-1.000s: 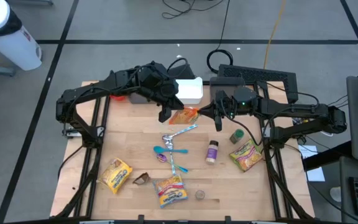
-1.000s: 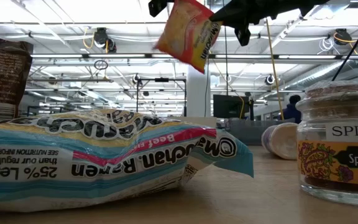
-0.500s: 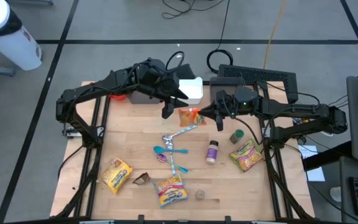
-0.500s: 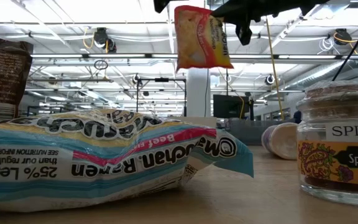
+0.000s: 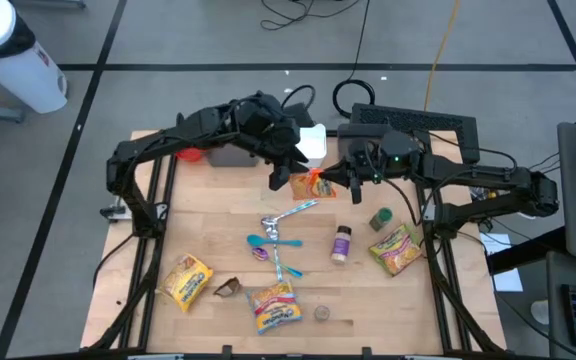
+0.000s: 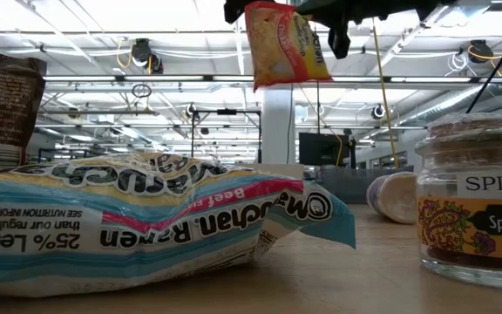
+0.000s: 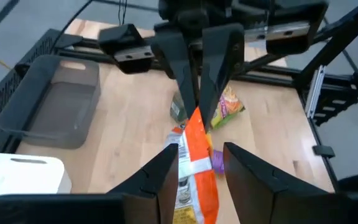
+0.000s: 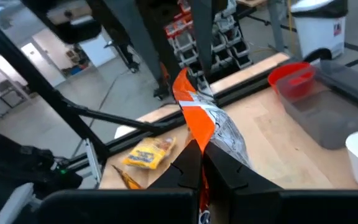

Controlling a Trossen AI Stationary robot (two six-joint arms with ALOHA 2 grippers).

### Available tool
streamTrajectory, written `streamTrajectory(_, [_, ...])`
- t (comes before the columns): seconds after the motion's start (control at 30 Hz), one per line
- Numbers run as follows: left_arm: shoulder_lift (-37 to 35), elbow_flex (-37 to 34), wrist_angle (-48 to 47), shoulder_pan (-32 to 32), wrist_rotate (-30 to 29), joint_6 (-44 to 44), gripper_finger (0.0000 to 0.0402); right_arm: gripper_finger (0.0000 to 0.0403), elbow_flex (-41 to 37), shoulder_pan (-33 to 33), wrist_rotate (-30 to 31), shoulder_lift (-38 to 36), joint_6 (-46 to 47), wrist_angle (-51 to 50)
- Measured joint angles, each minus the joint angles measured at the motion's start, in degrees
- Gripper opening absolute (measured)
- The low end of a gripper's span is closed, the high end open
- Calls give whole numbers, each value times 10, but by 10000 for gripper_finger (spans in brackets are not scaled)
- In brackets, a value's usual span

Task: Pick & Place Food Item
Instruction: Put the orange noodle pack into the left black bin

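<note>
An orange and yellow food packet (image 5: pixel 309 184) hangs in the air above the far middle of the table; it also shows in the low view (image 6: pixel 281 44). My right gripper (image 5: pixel 334 180) is shut on it from the right. My left gripper (image 5: pixel 286 178) faces it from the left and is open. In the left wrist view (image 7: pixel 201 155) its two fingers stand on either side of the packet (image 7: pixel 197 134); I cannot tell whether they touch it. My right gripper pinches the packet's edge (image 8: pixel 202 142) between its two shut fingers, coming level from the table's right side. The packet is lifted clear of the table and hangs roughly upright, reaching away from the fingers toward the left gripper.
A white box (image 5: pixel 308 145), a grey tray (image 5: pixel 230 152) and a red bowl (image 5: pixel 190 155) stand at the far edge. Blue spoons (image 5: pixel 268 240), ramen packets (image 5: pixel 274 305) (image 5: pixel 186 280) (image 5: pixel 396 248) and spice jars (image 5: pixel 341 243) (image 5: pixel 379 218) lie on the table below and nearer.
My left gripper has moved toward the table's right, up to the packet, and now straddles it. My right gripper has risen slightly. The packet, tilted a second ago, has swung to hang nearly upright.
</note>
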Motion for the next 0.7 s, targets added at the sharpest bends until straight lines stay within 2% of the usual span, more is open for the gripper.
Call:
streamTrajectory(0.17, [61, 102, -94, 0, -15, 24, 134, 0, 11, -11, -9, 1, -2, -25])
streamTrajectory(0.3, [103, 156, -137, -2, -14, 35, 134, 0, 13, -13, -14, 0, -3, -28])
streamTrajectory(0.7, [126, 172, -150, -8, -14, 52, 133, 0, 13, -14, -14, 0, -8, -32])
